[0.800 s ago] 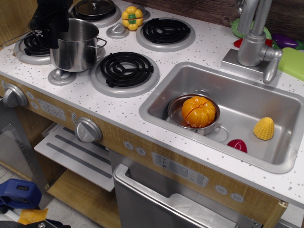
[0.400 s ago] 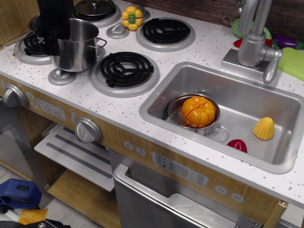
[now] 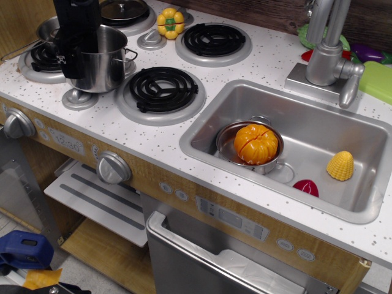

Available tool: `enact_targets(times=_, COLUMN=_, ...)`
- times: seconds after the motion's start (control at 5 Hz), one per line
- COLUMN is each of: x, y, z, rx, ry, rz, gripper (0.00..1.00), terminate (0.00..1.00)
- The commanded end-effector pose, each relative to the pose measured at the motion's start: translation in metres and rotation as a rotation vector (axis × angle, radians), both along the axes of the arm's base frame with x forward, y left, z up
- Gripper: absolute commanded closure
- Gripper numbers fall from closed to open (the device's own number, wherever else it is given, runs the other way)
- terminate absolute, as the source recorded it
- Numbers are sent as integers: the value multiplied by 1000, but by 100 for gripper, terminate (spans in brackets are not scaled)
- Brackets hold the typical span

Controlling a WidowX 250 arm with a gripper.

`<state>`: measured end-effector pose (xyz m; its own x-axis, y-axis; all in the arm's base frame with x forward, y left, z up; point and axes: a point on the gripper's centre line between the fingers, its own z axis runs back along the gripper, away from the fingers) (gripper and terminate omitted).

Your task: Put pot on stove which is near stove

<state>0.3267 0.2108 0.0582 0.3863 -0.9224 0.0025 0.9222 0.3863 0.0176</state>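
Observation:
The tall shiny steel pot (image 3: 107,61) stands upright at the left of the counter, between the front left burner (image 3: 33,64) and the front middle burner (image 3: 160,90), over the left burner's right edge. My black gripper (image 3: 72,60) hangs over the pot's left rim. One finger shows outside the left wall and the other is hidden. The jaws look open astride the wall. The front middle burner, a black coil in a silver ring, is bare.
A shallow pan (image 3: 48,27) sits behind my gripper. A lid (image 3: 122,10) lies on the back left burner, a yellow pepper (image 3: 170,22) beside it. The back right burner (image 3: 213,40) is bare. The sink (image 3: 306,110) holds a low pot with a pumpkin (image 3: 256,144), corn (image 3: 340,165). The faucet (image 3: 324,55) stands behind.
My gripper has shifted right over the pot's left rim and turned narrower to the camera. The pot has not moved.

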Motion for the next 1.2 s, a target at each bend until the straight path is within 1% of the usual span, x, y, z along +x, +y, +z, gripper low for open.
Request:
enact_targets(times=0.0, x=6, y=5, z=12, rx=30, ry=-43, rz=17, gripper=100, terminate=0)
enact_targets(times=0.2, x=6, y=-2, z=21, rx=68, ry=-54, rz=24, gripper=100, terminate=0)
enact_targets(times=0.4, x=4, y=-5, z=21, rx=69, ry=-81, rz=33, gripper=100, terminate=0)
enact_targets(times=0.8, x=11, y=-25, z=39, rx=121, ry=-161, rz=77, gripper=100, terminate=0)
enact_targets(times=1.0, x=25, y=-43, z=50, rx=102, ry=-193, rz=116, gripper=100, terminate=0)
